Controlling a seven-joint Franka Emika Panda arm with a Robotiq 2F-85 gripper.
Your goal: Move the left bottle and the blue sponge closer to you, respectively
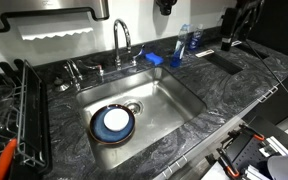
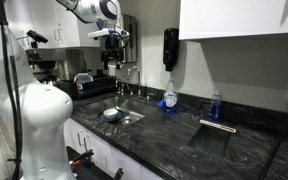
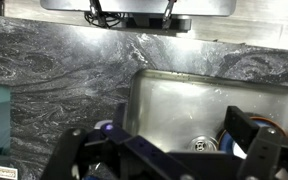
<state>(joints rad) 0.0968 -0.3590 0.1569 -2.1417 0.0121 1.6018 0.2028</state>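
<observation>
The hand (image 2: 113, 60) is held high above the stainless steel sink (image 1: 174, 95), clear of every object. In the wrist view its 2 fingers (image 3: 76, 155) are spread wide apart and nothing is gripped between them. The sink basin and the dark marbled stone desk (image 1: 224, 105) are seen beneath them.

The left bottle (image 1: 179, 52), a small clear plastic bottle with a blue lower part and a paler top, is stood upright on the desk behind the rear corner of the sink, close to the back wall. In an exterior view it is located below a black wall-mounted dispenser (image 2: 171, 48).

The blue sponge (image 1: 154, 59), a small flat rectangular bright blue pad, is laid on the desk between the left bottle and the chrome tap (image 1: 122, 45). Whether sponge and bottle touch cannot be determined.

A 2nd small clear bottle with blue contents (image 1: 192, 40) is stood just beyond the left bottle, on the side away from the tap.

1 round blue plate with a white bowl on top is placed on the sink floor, beside the drain. A black wire dish rack (image 1: 19, 110) is set on the desk at the opposite side of the sink from the bottles.
</observation>
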